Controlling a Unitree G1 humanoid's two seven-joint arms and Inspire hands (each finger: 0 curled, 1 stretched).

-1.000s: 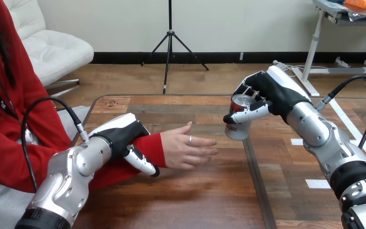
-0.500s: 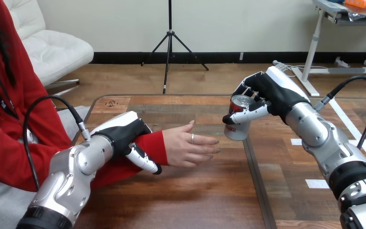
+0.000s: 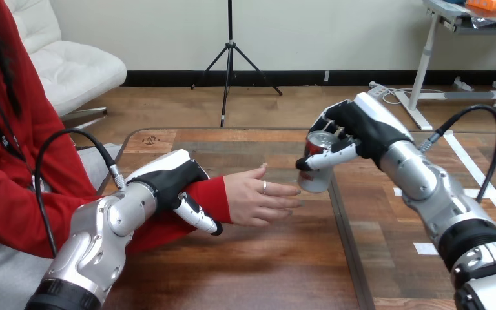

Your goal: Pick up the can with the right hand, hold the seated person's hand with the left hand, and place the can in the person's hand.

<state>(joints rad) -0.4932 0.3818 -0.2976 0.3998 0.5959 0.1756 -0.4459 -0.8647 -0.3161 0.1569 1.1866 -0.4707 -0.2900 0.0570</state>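
Right hand fingers and thumb wrapping round can, gripping its upper half. Silver forearm reaching in from right of person's hand, wrist bending toward it. Can hanging above table, just right of person's fingertips; silver body, red patch, top rim showing, leaning slightly. Left hand lying over red sleeve just behind person's hand, fingers curling round wrist, one hooking beneath sleeve. Person's hand lying open, fingers stretching toward can.
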